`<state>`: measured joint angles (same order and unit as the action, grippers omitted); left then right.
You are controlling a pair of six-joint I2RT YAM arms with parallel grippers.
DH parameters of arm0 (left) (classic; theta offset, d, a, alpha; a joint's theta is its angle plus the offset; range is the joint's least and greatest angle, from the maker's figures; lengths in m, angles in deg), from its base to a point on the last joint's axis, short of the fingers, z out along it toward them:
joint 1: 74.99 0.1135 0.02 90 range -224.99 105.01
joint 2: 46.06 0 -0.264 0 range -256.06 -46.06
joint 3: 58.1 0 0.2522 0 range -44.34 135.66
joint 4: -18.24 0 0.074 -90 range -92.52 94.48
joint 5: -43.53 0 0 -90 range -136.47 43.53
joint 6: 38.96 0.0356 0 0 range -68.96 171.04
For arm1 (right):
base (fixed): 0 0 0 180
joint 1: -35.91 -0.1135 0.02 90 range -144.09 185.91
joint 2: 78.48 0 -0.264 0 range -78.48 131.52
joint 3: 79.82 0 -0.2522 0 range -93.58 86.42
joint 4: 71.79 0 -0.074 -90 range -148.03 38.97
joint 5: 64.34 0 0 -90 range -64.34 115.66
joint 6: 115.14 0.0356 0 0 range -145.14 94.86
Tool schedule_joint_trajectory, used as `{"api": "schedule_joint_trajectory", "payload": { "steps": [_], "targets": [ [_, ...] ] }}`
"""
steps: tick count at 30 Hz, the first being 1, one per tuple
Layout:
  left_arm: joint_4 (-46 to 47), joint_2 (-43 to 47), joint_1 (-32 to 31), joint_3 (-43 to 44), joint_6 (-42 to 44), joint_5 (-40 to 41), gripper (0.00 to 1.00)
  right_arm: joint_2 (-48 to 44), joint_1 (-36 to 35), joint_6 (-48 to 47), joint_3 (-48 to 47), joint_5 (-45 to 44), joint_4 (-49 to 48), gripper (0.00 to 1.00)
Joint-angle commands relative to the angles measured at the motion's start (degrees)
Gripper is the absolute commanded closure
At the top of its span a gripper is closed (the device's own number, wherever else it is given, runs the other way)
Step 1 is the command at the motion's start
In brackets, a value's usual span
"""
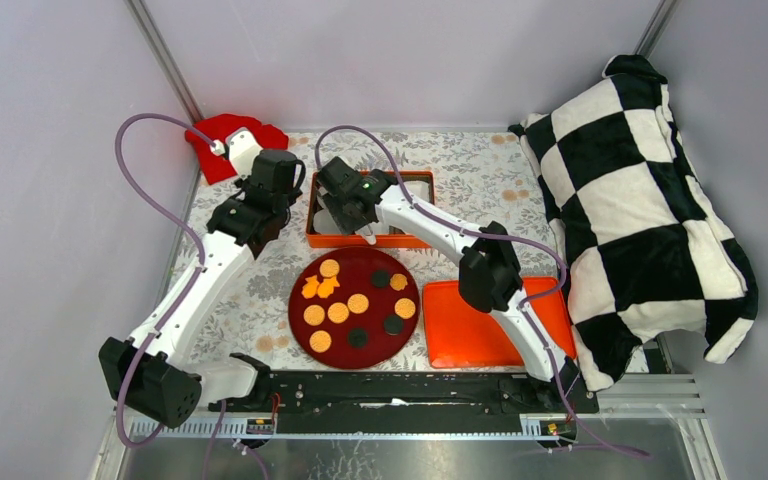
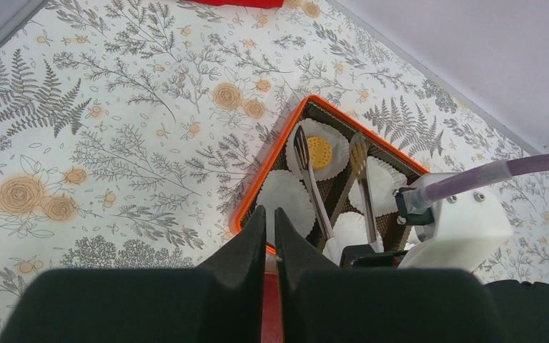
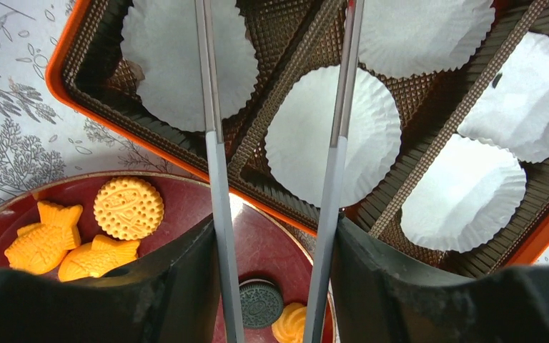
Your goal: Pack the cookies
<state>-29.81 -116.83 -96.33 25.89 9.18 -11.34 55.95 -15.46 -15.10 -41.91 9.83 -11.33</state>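
1. Cookies (image 1: 338,312) lie on plate (image 1: 380,353), just this side of box (image 1: 312,238).
2. Right gripper (image 3: 275,246) clamps tongs (image 3: 215,179); blades apart over box, empty.
3. Left gripper (image 2: 270,212) closed, empty, beside box.
4. One cookie (image 2: 319,150) lies inside box.
5. Risk: blades snagging paper cups (image 3: 300,143), tipping them.
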Motion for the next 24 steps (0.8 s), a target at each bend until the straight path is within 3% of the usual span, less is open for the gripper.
{"api": "schedule_joint_trajectory", "payload": {
  "steps": [1, 6, 12, 17, 24],
  "targets": [
    [0.39, 1.13, 0.32, -0.80, 0.47, 1.41, 0.88, -1.78, 0.31, -0.95, -0.54, -0.56, -3.59, 0.42],
    [0.78, 1.88, 0.28, -0.84, 0.43, -0.23, 0.88, -8.30, 0.23, 0.23, 2.82, 0.53, -5.28, 0.46],
    [1.31, 3.10, 0.26, -1.44, -0.61, -1.43, 0.87, -23.69, -1.01, 2.57, 18.36, 4.94, -6.41, 0.48],
    [0.63, 2.27, 0.25, -0.21, -0.83, -2.78, 0.80, -36.46, -8.33, 4.17, 33.80, 2.28, -4.80, 0.46],
    [0.43, 1.23, 0.30, -1.45, -2.44, -8.70, 0.77, -44.49, -15.41, 11.30, 52.02, 4.59, -2.76, 0.47]
  ]
}}
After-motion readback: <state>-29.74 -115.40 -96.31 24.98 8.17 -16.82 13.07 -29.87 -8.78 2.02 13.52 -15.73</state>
